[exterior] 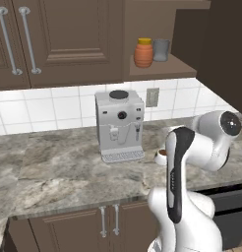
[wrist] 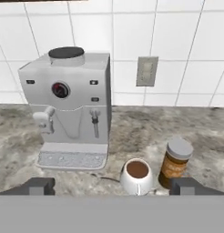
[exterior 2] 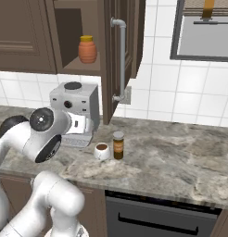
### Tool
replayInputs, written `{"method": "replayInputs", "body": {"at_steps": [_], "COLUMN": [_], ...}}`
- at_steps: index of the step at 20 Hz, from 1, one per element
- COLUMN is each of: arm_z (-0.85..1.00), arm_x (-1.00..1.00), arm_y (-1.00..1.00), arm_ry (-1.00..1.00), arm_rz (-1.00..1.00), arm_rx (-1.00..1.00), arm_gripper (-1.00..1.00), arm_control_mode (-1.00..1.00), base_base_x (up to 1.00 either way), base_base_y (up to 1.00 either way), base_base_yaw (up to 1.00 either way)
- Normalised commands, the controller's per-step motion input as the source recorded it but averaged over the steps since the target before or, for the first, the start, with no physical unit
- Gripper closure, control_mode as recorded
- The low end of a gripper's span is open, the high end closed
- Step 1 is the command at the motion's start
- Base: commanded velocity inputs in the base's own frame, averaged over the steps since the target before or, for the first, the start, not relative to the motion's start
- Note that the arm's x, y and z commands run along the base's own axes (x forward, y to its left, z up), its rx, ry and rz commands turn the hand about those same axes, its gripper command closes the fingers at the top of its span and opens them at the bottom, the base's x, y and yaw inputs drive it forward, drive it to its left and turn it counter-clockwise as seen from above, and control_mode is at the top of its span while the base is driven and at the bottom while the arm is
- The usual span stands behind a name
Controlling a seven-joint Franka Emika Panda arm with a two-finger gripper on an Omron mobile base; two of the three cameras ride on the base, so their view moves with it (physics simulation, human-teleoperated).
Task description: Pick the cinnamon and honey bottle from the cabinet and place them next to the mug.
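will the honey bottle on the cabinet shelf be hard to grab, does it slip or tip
The honey bottle looks squat and rounded, so it probably resists tipping. Its ribbed sides may help the fingers hold, though the bulging body could still slide. The grey cup close beside it might get nudged.

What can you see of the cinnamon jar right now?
The cinnamon jar is a slim dark-brown cylinder with a flat grey lid and an orange-tan label around its middle. It stands upright on the marbled stone counter, just beside the white mug of dark liquid and a little taller than it; whether the two touch is not clear. Nothing grips it. In the right base view it stands in front of the open cabinet door, right of the coffee machine.
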Motion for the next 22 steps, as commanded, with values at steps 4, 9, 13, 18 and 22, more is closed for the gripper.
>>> {"method": "replayInputs", "body": {"at_steps": [4, 9, 13, 18, 22], "arm_z": [0.74, 0.56, 0.53, 0.81, 0.84], "arm_x": [-0.22, 0.0, -0.04, -0.09, -0.08], "arm_y": [0.07, 0.19, 0.07, 0.01, 0.0], "arm_ry": [0.0, -0.06, -0.24, -0.18, -0.1], "arm_rz": [-0.07, -0.05, -0.01, 0.0, 0.03], "arm_rx": [0.0, 0.0, 0.0, 0.01, 0.04], "arm_gripper": [-1.0, -1.0, -1.0, -1.0, -1.0], "arm_control_mode": [-1.0, -1.0, -1.0, -1.0, -1.0], "base_base_x": [0.0, 0.0, 0.0, 0.0, 0.0], "base_base_y": [0.0, 0.0, 0.0, 0.0, 0.0], "base_base_yaw": [0.0, 0.0, 0.0, 0.0, 0.0]}}
